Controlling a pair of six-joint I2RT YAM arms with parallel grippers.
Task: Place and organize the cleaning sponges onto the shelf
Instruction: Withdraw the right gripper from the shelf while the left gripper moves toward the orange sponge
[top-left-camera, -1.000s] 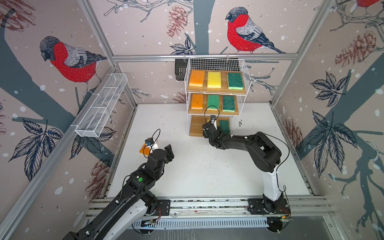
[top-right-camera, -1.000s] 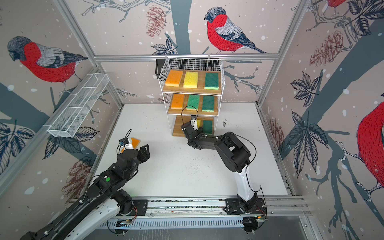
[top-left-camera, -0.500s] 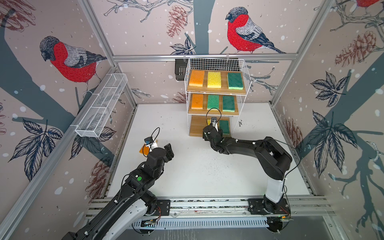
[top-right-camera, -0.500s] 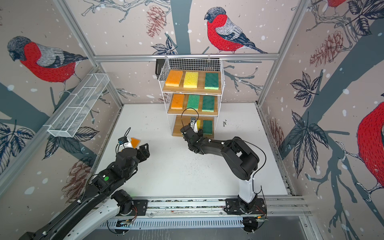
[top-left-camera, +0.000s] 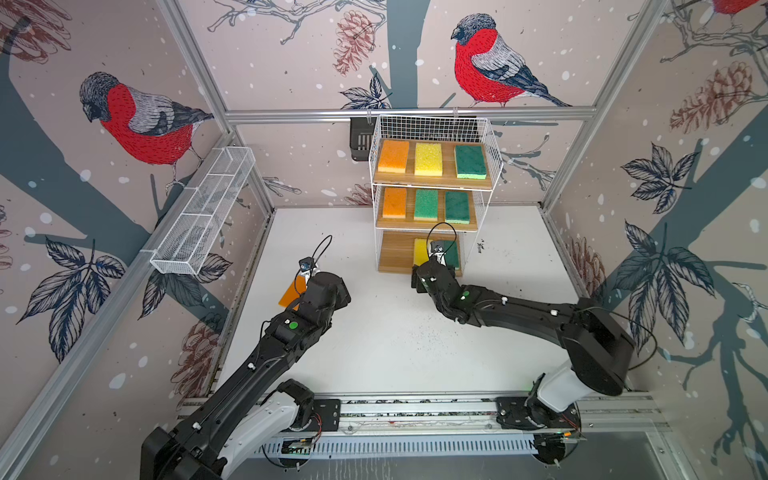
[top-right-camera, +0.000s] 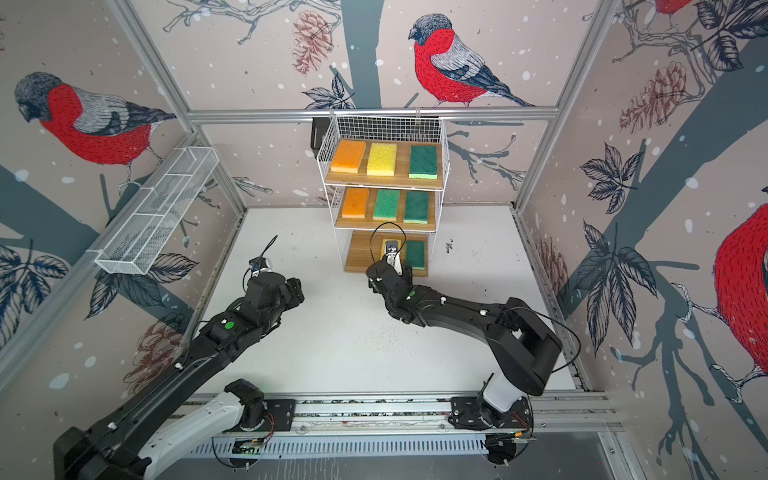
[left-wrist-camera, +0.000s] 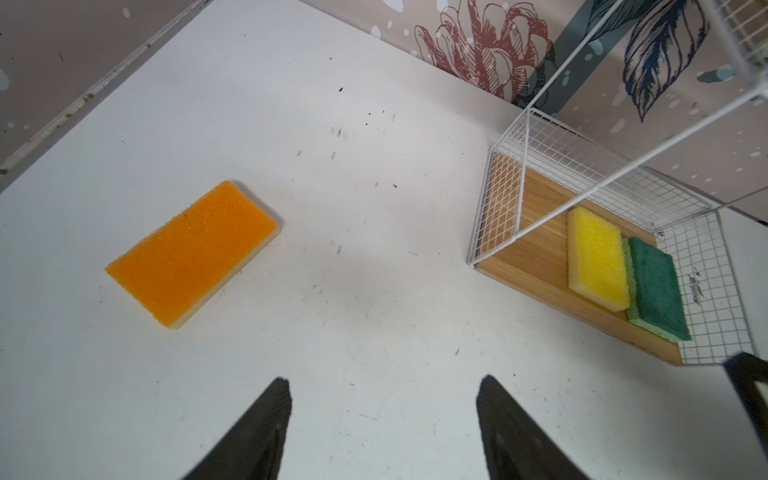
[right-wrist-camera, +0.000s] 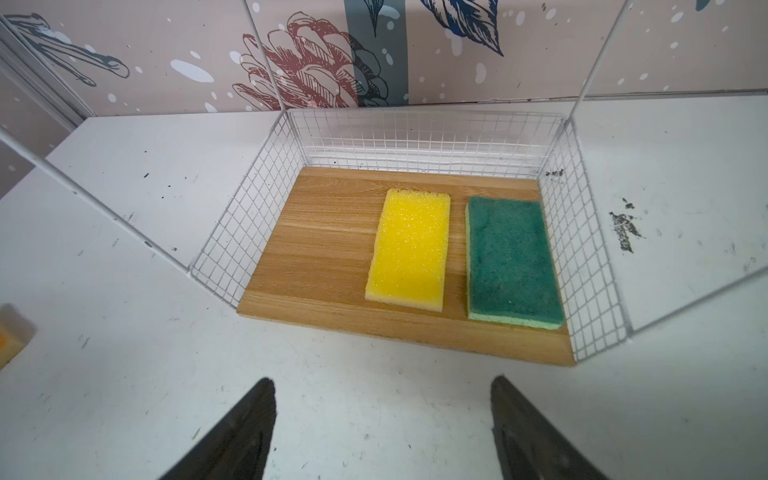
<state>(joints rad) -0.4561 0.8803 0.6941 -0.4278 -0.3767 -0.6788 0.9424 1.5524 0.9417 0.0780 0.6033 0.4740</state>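
On the white surface, well apart from the rack, lies the last flat orange foam sponge. It sits skewed to your left pincer, which hangs near it, off to one side, spread and empty. Eight sponges sit on the white wire-grid shelf with three wooden boards. The only free slot is on the bottom board, between the wire side wall and the yellow foam sponge, which lies beside the dark green scouring sponge. Your right pincer, also spread and holding nothing, sits just before that board.

If you close without squaring the wrist, you will likely catch a corner, and the soft foam would fold and swing. If you carry the sponge in while the right arm is at the opening, the arms may collide. With the middle board overhead, a tilted entry could snag the wire or shove the yellow sponge out of line.
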